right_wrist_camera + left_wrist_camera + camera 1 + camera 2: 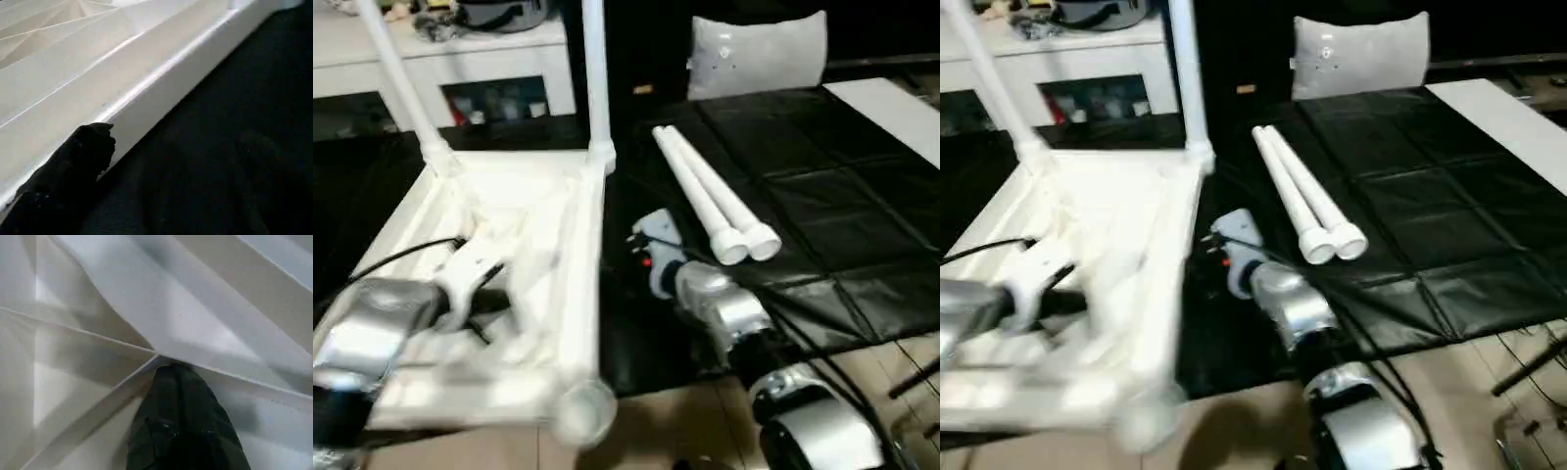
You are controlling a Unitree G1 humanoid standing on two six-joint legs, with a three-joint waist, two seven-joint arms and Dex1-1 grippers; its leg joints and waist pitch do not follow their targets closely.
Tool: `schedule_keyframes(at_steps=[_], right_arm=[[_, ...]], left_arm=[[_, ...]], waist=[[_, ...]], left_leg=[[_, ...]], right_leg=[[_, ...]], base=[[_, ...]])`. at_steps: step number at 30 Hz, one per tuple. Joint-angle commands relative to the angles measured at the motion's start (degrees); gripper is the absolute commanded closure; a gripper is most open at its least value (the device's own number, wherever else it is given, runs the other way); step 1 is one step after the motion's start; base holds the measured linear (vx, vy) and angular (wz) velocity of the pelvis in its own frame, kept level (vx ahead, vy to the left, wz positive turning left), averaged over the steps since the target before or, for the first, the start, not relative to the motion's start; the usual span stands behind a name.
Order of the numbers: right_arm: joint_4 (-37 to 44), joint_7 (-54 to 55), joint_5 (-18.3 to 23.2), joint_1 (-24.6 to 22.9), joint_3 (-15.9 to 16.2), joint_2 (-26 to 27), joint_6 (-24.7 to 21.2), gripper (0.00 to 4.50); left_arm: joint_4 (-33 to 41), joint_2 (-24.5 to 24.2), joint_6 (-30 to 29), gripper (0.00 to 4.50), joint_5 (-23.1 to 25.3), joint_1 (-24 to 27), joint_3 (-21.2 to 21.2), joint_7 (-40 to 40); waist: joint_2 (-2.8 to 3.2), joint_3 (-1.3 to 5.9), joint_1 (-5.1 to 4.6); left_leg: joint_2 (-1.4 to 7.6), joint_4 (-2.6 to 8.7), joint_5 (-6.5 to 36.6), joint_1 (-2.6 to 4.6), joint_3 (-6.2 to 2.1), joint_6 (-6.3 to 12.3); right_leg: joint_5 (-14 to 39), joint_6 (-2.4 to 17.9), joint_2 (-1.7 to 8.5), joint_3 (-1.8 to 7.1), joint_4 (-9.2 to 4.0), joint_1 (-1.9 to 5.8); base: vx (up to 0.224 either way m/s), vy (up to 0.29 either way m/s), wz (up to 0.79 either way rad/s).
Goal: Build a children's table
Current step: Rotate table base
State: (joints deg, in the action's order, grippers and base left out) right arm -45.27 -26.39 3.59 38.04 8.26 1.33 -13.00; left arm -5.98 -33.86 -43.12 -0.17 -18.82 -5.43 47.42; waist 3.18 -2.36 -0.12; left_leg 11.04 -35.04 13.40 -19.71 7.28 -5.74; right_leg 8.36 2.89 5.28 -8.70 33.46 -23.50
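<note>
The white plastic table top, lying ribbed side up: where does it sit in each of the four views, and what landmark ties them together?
Left eye view: white plastic table top, lower left, two legs standing in its far corners.
Right eye view: lower left.
Left wrist view: ribs meeting at a junction, seen close.
Right wrist view: rim and ribs beside the black mat.
Shared landmark: the raised ribs.

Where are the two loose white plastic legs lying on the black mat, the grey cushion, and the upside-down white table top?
Two loose white plastic legs (710, 196): left eye view, mid-shafts.
Grey cushion (759, 54): left eye view, front face.
Upside-down white table top (590, 284): left eye view, right side rim.
</note>
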Motion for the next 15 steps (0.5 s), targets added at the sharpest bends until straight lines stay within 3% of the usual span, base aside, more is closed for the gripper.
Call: schedule_keyframes(at_steps=[1, 4, 5, 7, 8, 12, 13, 14, 15], right_arm=[[0.1, -0.2, -0.1, 1.9, 1.4, 2.2, 1.1, 0.0], [1.5, 1.2, -0.3, 1.9, -0.5, 0.4, 2.0, 0.0], [2.0, 1.5, -0.5, 1.7, -0.7, 0.0, 2.3, 0.0], [5.3, 0.6, -0.1, 0.4, -1.5, -1.6, 2.4, 0.0], [5.6, 0.5, 0.0, 0.3, -1.6, -1.7, 2.4, 0.0], [8.4, 1.5, 0.4, -1.1, -2.9, -3.1, 1.6, 0.0], [11.1, 2.5, 0.4, -2.3, -4.3, -4.4, 1.9, 0.0], [11.1, 2.5, 0.4, -2.3, -4.3, -4.4, 1.9, 0.0], [13.1, 4.9, -0.3, -3.2, -5.5, -5.4, 3.0, 0.0]], left_arm=[[-2.9, 3.7, 4.8, 4.48, -0.1, -3.7, -1.6, -3.9], [-11.7, 7.4, 10.0, 4.48, 3.2, -8.0, -1.2, -11.3], [-13.1, 8.0, 10.9, 4.48, 3.6, -8.7, -1.0, -12.6], [-18.2, 10.3, 13.8, 4.48, 4.7, -11.2, -0.6, -17.3], [-18.6, 10.5, 14.0, 4.48, 4.8, -11.4, -0.6, -17.7], [-24.1, 13.0, 17.5, 4.48, 4.7, -13.8, 0.6, -21.9], [-30.1, 15.2, 22.8, 4.48, 4.4, -16.1, 2.1, -26.1], [-30.1, 15.2, 22.8, 4.48, 4.4, -16.1, 2.1, -26.1], [-33.9, 16.4, 26.6, 4.48, 4.2, -17.5, 3.1, -29.2]], waist=[[0.68, 3.33, 0.0], [0.53, 3.46, 0.17], [0.44, 3.37, 0.22], [0.32, 3.59, 0.57], [0.17, 3.8, 0.66], [-0.22, 3.96, 0.49], [-0.06, 3.96, 0.53], [0.19, 3.67, 0.55], [0.52, 4.02, 0.7]], left_leg=[[0.91, 4.15, 7.1, -0.56, 0.65, 3.27], [1.02, 4.29, 8.7, -0.8, 0.42, 3.04], [0.8, 4.23, 8.6, -0.75, 0.52, 3.39], [0.94, 4.08, 6.9, -0.7, 0.55, 3.72], [1.08, 4.08, 5.6, -1.04, 0.38, 3.86], [0.95, 3.84, 4.1, -1.21, 0.48, 4.6], [0.94, 3.85, 3.7, -1.34, 0.41, 4.69], [0.41, 3.62, 3.6, -1.35, 0.71, 5.27], [0.62, 3.62, 2.5, -1.37, 0.46, 5.43]], right_leg=[[16.3, 9.2, 3.09, 3.5, -3.84, 4.1], [19.7, 7.2, 3.37, 3.33, -4.07, 4.42], [20.4, 6.6, 3.06, 3.22, -4.53, 4.2], [18.8, 6.4, 3.05, 3.26, -4.4, 4.16], [16.9, 6.4, 3.16, 3.26, -3.93, 4.49], [15.9, 6.6, 3.27, 3.16, -3.86, 4.55], [15.8, 6.8, 3.3, 3.13, -3.84, 4.64], [16.4, 5.9, 2.83, 2.98, -4.59, 4.36], [15.2, 5.9, 2.97, 2.92, -4.14, 4.57]], base=[[0.0, 0.0, 0.0], [0.0, 0.0, 0.0], [0.0, 0.0, 0.0], [0.0, 0.0, 0.0], [0.0, 0.0, 0.0], [0.0, 0.0, 0.0], [0.0, 0.0, 0.0], [0.0, 0.0, 0.0], [0.0, 0.0, 0.0]])
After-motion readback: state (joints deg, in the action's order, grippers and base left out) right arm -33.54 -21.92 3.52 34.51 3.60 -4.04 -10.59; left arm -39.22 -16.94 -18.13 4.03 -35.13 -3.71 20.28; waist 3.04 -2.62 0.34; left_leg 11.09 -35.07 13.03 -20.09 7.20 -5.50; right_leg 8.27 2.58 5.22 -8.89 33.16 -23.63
